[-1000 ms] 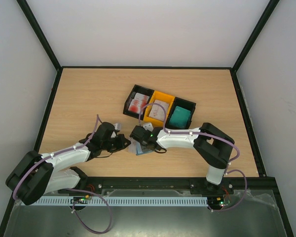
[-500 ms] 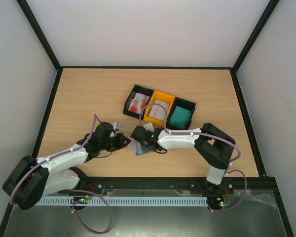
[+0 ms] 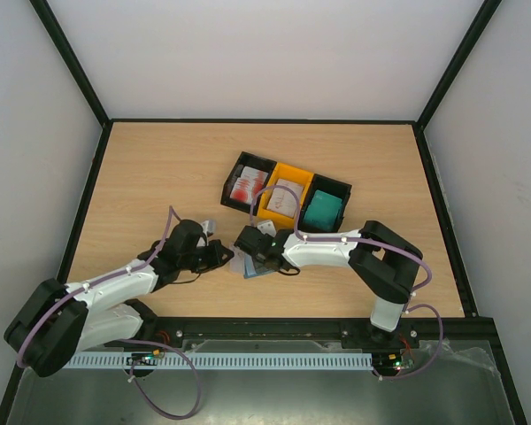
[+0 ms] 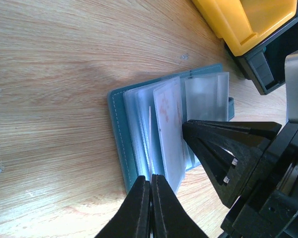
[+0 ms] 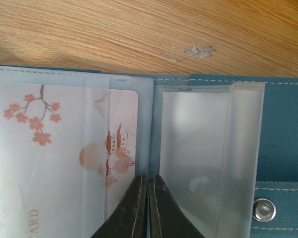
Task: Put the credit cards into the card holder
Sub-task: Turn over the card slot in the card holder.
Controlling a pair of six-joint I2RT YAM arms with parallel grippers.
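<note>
The blue-teal card holder (image 3: pixel 255 267) lies open on the table with its clear sleeves fanned out (image 4: pixel 118 129). One sleeve holds a red-and-white credit card (image 5: pixel 54 148); the sleeve to its right (image 5: pixel 203 158) is empty. My left gripper (image 4: pixel 151 179) is shut at the holder's near edge, seemingly pinching a sleeve edge. My right gripper (image 5: pixel 148 177) is shut, tips down on the fold between the sleeves; its fingers (image 4: pixel 213 144) show in the left wrist view. More cards sit in bins: red-and-white (image 3: pixel 245 186), whitish (image 3: pixel 286 197), green-teal (image 3: pixel 321 211).
Three bins stand in a row behind the holder: black (image 3: pixel 233 173), yellow (image 3: pixel 294 171), black (image 3: pixel 341 186). The yellow bin's corner (image 4: pixel 248 20) is close to the holder. The holder's snap tab (image 5: pixel 263 209) lies to the right. Both grippers (image 3: pixel 226 257) (image 3: pixel 248 252) nearly touch.
The left arm's elbow has shifted slightly down and left; its gripper stays at the holder. The right arm and holder have barely moved.
</note>
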